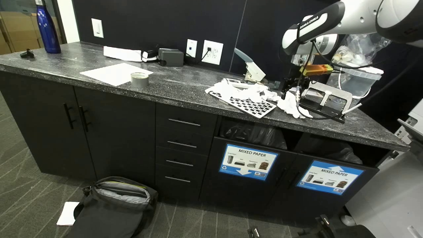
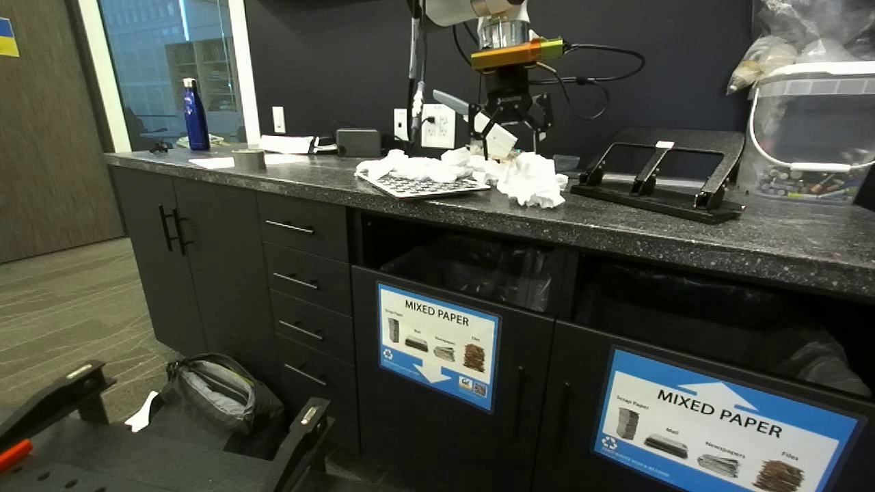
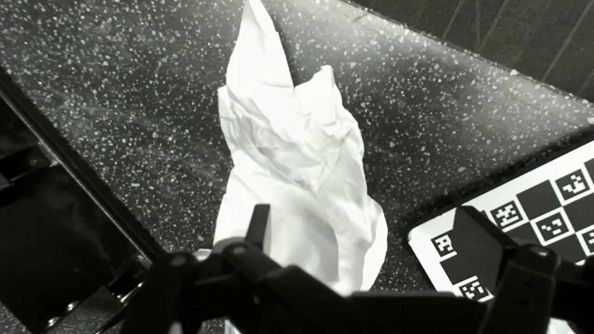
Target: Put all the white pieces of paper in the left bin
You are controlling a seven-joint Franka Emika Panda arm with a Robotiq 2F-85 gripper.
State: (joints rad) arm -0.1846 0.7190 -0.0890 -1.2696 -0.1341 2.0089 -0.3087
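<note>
A crumpled white paper (image 1: 292, 105) lies on the counter beside the checkered board, also in an exterior view (image 2: 533, 181) and the wrist view (image 3: 301, 157). My gripper (image 2: 511, 149) is open above and behind it; in the wrist view the fingers (image 3: 364, 211) are apart, one over the paper and one over the board's corner. More crumpled white paper (image 1: 238, 92) lies on the board, also in an exterior view (image 2: 417, 166). A flat white sheet (image 1: 112, 73) lies farther left. The left bin (image 1: 267, 135), with a clear liner, opens below the counter, also in an exterior view (image 2: 478, 270).
A black stand (image 2: 656, 181) and a clear bucket (image 2: 813, 137) stand to the right. The checkered board (image 1: 257, 107) is near the front edge. A paper-cutter-like tool (image 1: 252, 67), tape roll (image 1: 139, 80) and blue bottle (image 1: 48, 29) are on the counter. The right bin (image 2: 683, 301) adjoins.
</note>
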